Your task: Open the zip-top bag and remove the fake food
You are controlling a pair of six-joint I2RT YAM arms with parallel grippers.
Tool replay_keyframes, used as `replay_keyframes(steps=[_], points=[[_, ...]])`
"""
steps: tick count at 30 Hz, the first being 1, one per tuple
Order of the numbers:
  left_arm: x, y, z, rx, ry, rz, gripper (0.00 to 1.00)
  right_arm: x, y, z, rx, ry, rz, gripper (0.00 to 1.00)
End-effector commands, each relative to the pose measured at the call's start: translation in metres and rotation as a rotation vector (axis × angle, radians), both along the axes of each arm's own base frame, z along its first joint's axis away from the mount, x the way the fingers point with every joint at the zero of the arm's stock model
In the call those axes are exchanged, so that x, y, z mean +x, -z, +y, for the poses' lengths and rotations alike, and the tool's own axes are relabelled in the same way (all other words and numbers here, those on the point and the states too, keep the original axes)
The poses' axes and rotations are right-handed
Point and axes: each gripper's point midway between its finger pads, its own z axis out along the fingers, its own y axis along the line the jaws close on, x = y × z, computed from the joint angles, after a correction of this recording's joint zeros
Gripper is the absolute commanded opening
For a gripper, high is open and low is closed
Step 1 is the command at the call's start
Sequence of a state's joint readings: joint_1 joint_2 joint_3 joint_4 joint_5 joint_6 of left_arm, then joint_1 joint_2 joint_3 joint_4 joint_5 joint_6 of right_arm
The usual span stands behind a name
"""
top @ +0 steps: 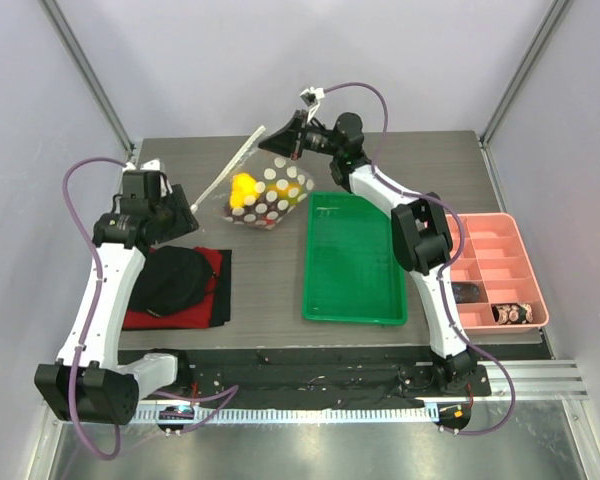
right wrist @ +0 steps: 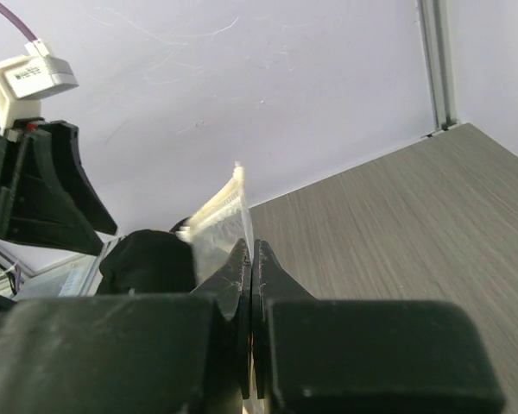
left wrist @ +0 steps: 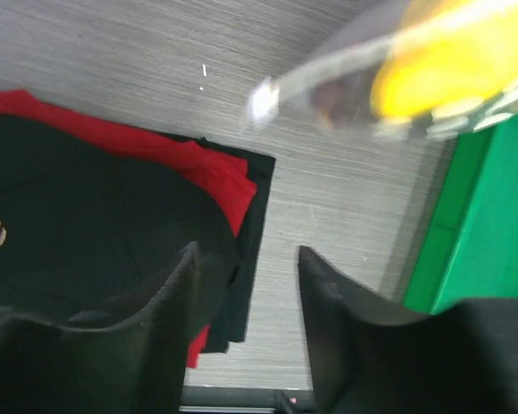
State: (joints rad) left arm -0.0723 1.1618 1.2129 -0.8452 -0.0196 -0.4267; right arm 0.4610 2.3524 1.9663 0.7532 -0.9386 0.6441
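Observation:
The clear polka-dot zip-top bag (top: 268,196) hangs lifted above the table's far middle, its zip strip (top: 225,172) slanting down to the left. A yellow toy piece (top: 243,190) shows inside it, also in the left wrist view (left wrist: 449,60). The other food pieces are not clear. My right gripper (top: 285,142) is shut on the bag's upper edge (right wrist: 223,216), jaws pressed on the plastic (right wrist: 251,259). My left gripper (top: 185,215) is open and empty, below and left of the bag, its fingers (left wrist: 186,293) apart over bare table.
A green tray (top: 352,258) lies right of the bag, also in the left wrist view (left wrist: 488,233). A pink compartment tray (top: 495,240) with small dark lumps (top: 468,292) sits at the right edge. A red cloth (top: 155,318) with a black object (top: 172,280) lies at the left.

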Motion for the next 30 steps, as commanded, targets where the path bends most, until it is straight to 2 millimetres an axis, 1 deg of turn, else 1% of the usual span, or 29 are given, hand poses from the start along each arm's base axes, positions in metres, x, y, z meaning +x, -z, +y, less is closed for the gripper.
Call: replay_keyframes(steps=[1, 2, 3, 4, 5, 6, 7, 8, 9, 10, 11, 12, 13, 14, 15, 16, 17, 18, 21, 23, 24, 25, 26, 27, 28, 30], points=[[-0.005, -0.038, -0.007, -0.063, 0.012, -0.108, 0.58, -0.005, -0.041, -0.017, 0.075, -0.049, -0.114, 0.01], [-0.002, -0.045, -0.01, -0.075, 0.019, -0.13, 0.59, -0.006, -0.038, -0.017, 0.076, -0.063, -0.11, 0.01], [0.004, -0.06, -0.011, -0.085, 0.023, -0.169, 0.6, -0.013, -0.039, -0.016, 0.084, -0.098, -0.101, 0.01], [0.011, -0.064, -0.014, -0.099, 0.024, -0.181, 0.61, -0.017, -0.037, -0.015, 0.085, -0.118, -0.098, 0.01], [0.021, -0.073, -0.022, -0.13, 0.059, -0.213, 0.62, -0.02, -0.039, -0.015, 0.089, -0.133, -0.105, 0.01], [0.029, -0.083, -0.027, -0.15, 0.081, -0.243, 0.62, -0.023, -0.038, -0.014, 0.082, -0.146, -0.105, 0.01], [0.044, -0.079, -0.032, -0.172, 0.093, -0.229, 0.59, -0.026, -0.037, -0.013, 0.079, -0.151, -0.104, 0.01], [0.051, -0.091, -0.039, -0.202, 0.118, -0.248, 0.57, -0.027, -0.038, -0.013, 0.081, -0.151, -0.106, 0.01], [0.058, -0.093, -0.042, -0.223, 0.115, -0.245, 0.55, -0.029, -0.039, -0.012, 0.081, -0.155, -0.105, 0.01], [0.073, -0.083, -0.045, -0.234, 0.123, -0.211, 0.55, -0.032, -0.042, -0.011, 0.084, -0.158, -0.11, 0.01], [0.08, -0.095, -0.052, -0.252, 0.153, -0.232, 0.53, -0.032, -0.043, -0.011, 0.085, -0.159, -0.11, 0.01], [0.087, -0.093, -0.053, -0.255, 0.162, -0.22, 0.51, -0.035, -0.044, -0.009, 0.085, -0.164, -0.113, 0.01], [0.098, -0.084, -0.052, -0.238, 0.173, -0.197, 0.49, -0.037, -0.044, -0.007, 0.079, -0.173, -0.107, 0.01], [0.105, -0.091, -0.053, -0.224, 0.188, -0.212, 0.46, -0.039, -0.044, -0.003, 0.074, -0.179, -0.109, 0.01], [0.109, -0.091, -0.054, -0.212, 0.215, -0.212, 0.39, -0.041, -0.045, -0.001, 0.069, -0.181, -0.12, 0.01], [0.116, -0.081, -0.055, -0.181, 0.259, -0.192, 0.37, -0.043, -0.043, 0.002, 0.06, -0.189, -0.114, 0.01], [0.117, -0.087, -0.059, -0.172, 0.311, -0.207, 0.36, -0.046, -0.045, 0.003, 0.059, -0.192, -0.117, 0.01], [0.118, -0.087, -0.064, -0.172, 0.354, -0.212, 0.32, -0.046, -0.044, 0.003, 0.057, -0.193, -0.113, 0.01], [0.122, -0.078, -0.063, -0.125, 0.415, -0.216, 0.31, -0.05, -0.043, 0.003, 0.048, -0.205, -0.104, 0.01], [0.123, -0.073, -0.066, -0.128, 0.438, -0.216, 0.29, -0.051, -0.043, 0.001, 0.043, -0.208, -0.102, 0.01], [0.124, -0.077, -0.075, -0.16, 0.48, -0.242, 0.29, -0.052, -0.042, 0.001, 0.041, -0.208, -0.098, 0.01], [0.123, -0.071, -0.079, -0.184, 0.492, -0.236, 0.28, -0.053, -0.042, 0.001, 0.041, -0.208, -0.095, 0.01], [0.122, -0.071, -0.084, -0.218, 0.506, -0.239, 0.26, -0.053, -0.042, 0.001, 0.04, -0.208, -0.095, 0.01], [0.125, -0.074, -0.088, -0.234, 0.522, -0.265, 0.26, -0.053, -0.041, 0.001, 0.039, -0.208, -0.091, 0.01], [0.122, -0.069, -0.092, -0.256, 0.536, -0.254, 0.26, -0.054, -0.042, 0.001, 0.039, -0.21, -0.091, 0.01], [0.121, -0.066, -0.094, -0.269, 0.546, -0.253, 0.27, -0.054, -0.042, 0.001, 0.037, -0.212, -0.093, 0.01]])
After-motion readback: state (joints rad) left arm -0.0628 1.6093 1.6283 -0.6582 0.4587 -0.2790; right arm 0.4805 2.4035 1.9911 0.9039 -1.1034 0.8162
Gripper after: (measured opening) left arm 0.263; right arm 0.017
